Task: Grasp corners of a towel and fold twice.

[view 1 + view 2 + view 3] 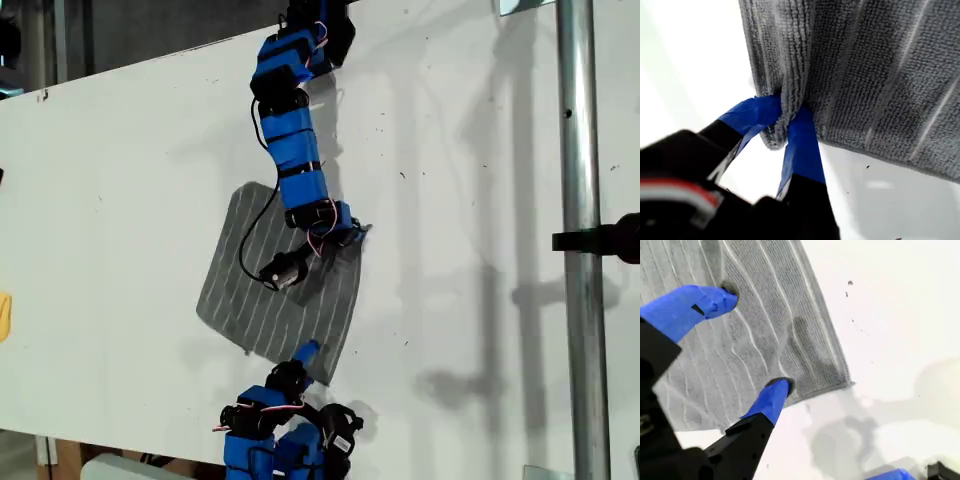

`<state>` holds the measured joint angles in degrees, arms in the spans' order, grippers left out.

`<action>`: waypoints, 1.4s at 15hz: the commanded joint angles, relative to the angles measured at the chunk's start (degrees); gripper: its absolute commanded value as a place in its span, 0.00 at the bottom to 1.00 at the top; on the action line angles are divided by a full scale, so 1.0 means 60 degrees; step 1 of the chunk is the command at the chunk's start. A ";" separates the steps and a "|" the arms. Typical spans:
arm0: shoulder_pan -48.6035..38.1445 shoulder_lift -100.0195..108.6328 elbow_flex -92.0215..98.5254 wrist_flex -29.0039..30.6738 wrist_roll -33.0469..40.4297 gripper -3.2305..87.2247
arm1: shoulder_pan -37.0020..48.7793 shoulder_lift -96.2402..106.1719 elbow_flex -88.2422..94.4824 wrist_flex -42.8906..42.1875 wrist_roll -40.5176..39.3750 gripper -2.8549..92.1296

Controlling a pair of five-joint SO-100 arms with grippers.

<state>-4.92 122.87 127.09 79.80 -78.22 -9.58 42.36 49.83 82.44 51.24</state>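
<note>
Exterior view: arm [300, 170] hides towel [270, 300] corner [358, 232].

My first arm [290, 130] reaches in from the exterior view's top edge, its blue links running down the desk [120, 180] in a slightly bent line, wrist angled toward the exterior view's right. My first end effector [785, 117] has its two blue-taped fingers [802, 150] pinched together on a bunched fold of the towel [880, 75]. My second arm [260, 435] sits folded tight at the exterior view's bottom edge, only its tip extended. My second end effector [755, 340] is spread wide, both blue fingertips [695, 307] hovering over the cloth near a corner, nothing between them.
</note>
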 commanded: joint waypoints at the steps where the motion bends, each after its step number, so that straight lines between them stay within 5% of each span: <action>1: 0.0059 0.0425 0.0952 -0.1128 -0.0234 0.36 | -0.0278 0.0293 0.0103 0.0205 0.0103 0.03; 5: -0.0352 0.0352 0.2549 -0.2666 -0.0176 0.34 | -0.0366 0.0366 0.0103 0.0249 0.0161 0.03; 11: -0.1040 -0.1289 0.2754 -0.3647 0.0044 0.34 | -0.0396 0.0469 0.0103 0.0205 0.0190 0.03; 14: -0.1128 -0.1743 0.2798 -0.4087 0.0117 0.22 | -0.0439 0.0498 0.0161 0.0249 0.0234 0.03; 15: -0.1084 -0.1743 0.2769 -0.4175 0.0234 0.06 | -0.0439 0.0498 0.0190 0.0249 0.0249 0.03; 16: -0.1025 -0.1714 0.2725 -0.4189 0.0146 0.00 | -0.0425 0.0498 0.0205 0.0234 0.0249 0.03; 21: -0.0586 -0.1611 0.1743 -0.3896 -0.0029 0.02 | -0.0352 0.0776 0.0469 0.0264 0.0454 0.03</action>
<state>-10.11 112.41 141.59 55.11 -77.78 -10.55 44.12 52.12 82.44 53.09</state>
